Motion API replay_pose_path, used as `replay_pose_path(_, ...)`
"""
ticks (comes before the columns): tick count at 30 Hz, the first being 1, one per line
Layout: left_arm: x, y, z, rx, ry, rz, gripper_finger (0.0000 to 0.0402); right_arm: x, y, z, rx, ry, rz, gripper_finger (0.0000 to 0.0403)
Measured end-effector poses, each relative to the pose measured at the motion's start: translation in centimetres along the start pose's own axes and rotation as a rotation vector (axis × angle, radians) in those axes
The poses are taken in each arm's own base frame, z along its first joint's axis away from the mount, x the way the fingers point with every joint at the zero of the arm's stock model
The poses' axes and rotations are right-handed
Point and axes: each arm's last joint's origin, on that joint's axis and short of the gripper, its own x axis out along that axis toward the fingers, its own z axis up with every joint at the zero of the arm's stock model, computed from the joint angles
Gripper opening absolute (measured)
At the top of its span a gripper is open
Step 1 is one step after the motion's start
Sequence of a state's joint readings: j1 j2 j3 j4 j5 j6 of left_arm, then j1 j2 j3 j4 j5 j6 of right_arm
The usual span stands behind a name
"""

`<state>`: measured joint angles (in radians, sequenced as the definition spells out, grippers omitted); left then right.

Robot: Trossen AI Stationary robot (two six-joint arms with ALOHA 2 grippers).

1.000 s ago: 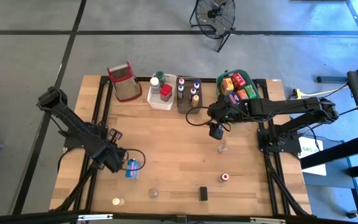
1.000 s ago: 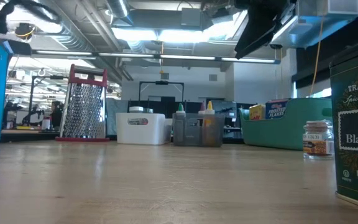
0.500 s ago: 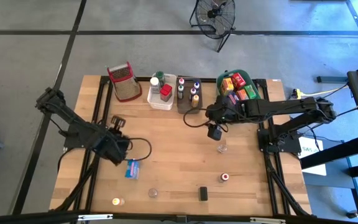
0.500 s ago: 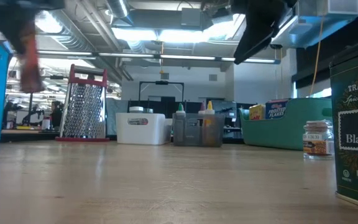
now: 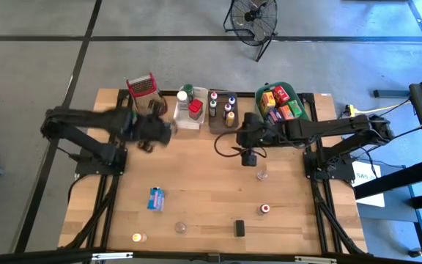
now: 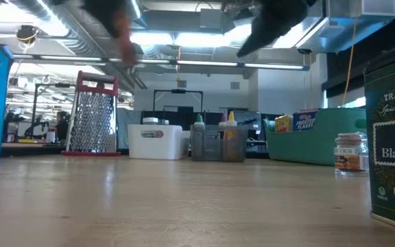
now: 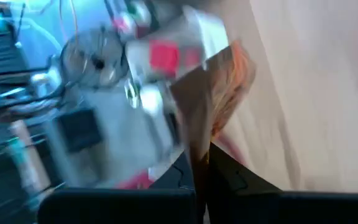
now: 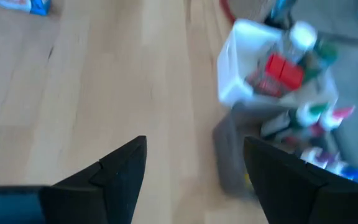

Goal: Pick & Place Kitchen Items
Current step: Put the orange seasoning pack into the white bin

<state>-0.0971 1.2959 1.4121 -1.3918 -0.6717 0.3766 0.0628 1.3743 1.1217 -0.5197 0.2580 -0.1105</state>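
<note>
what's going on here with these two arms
Two robot arms are sorting small kitchen items on a wooden table. The left gripper, shut on a thin brown-and-orange packet, is near the white bin at the back. The right gripper hangs open and empty over the table's middle, by the grey bin. A blue box, a dark box and small jars lie loose at the front.

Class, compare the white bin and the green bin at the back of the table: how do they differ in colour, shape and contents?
The white bin is pale and rectangular; the green bin is green with a more rounded outline. The white bin holds a red-topped item and a white-capped bottle; the green bin holds red, orange and green boxes. The white bin sits beside the grater, the green bin nearer the right arm. Both are open-topped and stand along the table's far edge.
</note>
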Motion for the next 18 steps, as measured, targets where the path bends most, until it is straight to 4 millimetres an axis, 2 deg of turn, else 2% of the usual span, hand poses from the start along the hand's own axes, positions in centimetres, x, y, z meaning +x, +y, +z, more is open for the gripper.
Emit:
replay_pose_path(4, 1.7, 5.0, 1.1, -0.156, -0.234, -0.069, 0.0002, -0.1, 0.1, 0.7, -0.077, -0.065, -0.005, 0.027)
replay_pose_path(8, 5.1, 7.7, 1.7, -0.202, -0.301, -0.172, 0.0002, -0.2, 0.7, 0.7, -0.115, -0.07, 0.008, 0.027)
replay_pose_path(12, 9.6, 8.7, 2.0, -0.193, -0.23, -0.267, 0.0002, -0.4, 1.5, 0.5, -0.142, -0.047, 0.032, 0.027)
replay_pose_path(18, 16.1, 9.0, 2.0, -0.197, -0.113, -0.392, 0.0002, -0.7, 2.5, 0.3, -0.185, -0.035, 0.06, 0.027)
